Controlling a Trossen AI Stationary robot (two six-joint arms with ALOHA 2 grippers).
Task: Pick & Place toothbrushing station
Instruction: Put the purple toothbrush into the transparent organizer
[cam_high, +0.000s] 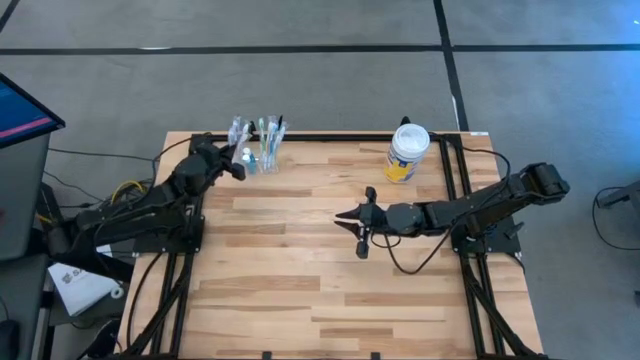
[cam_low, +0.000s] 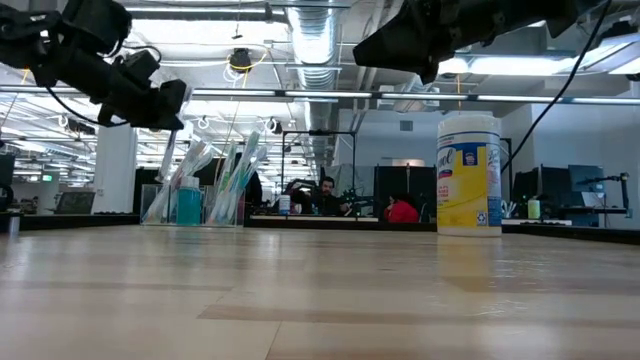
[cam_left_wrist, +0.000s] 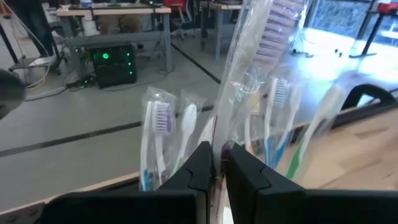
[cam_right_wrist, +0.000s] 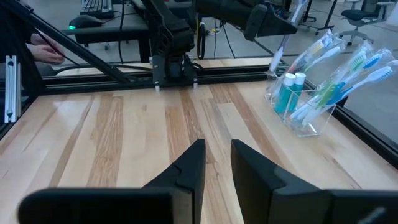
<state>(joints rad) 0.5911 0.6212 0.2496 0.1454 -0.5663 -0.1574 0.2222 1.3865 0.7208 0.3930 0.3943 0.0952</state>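
Note:
At the table's far left edge stands the toothbrushing station, a clear holder (cam_high: 258, 150) (cam_right_wrist: 303, 119) with several wrapped toothbrushes (cam_right_wrist: 348, 74) and small teal tubes (cam_right_wrist: 287, 92) upright in it. My left gripper (cam_high: 240, 168) is at the holder's left side, above its rim, shut on one wrapped toothbrush (cam_left_wrist: 258, 56). Over the middle of the table, right of centre, my right gripper (cam_high: 352, 222) (cam_right_wrist: 217, 165) hovers open with nothing between its fingers. My left gripper pinches a toothbrush in its clear wrapper between its two fingers, on the handle (cam_left_wrist: 219, 149) below the head. The fingers come nearly level from the table's left and lie across it. The toothbrush stands roughly upright, purple bristles (cam_left_wrist: 277, 28) above the fingers. Its lower end (cam_right_wrist: 275, 62) hangs toward the holder.
A white-lidded jar with a yellow label (cam_high: 407, 152) (cam_low: 468, 172) stands at the far edge, right of centre. Black frame rails (cam_right_wrist: 186, 73) run along the table's far and side edges. Bare wood (cam_high: 290, 270) lies between the arms and toward the near edge. People sit in the room beyond (cam_low: 325, 192).

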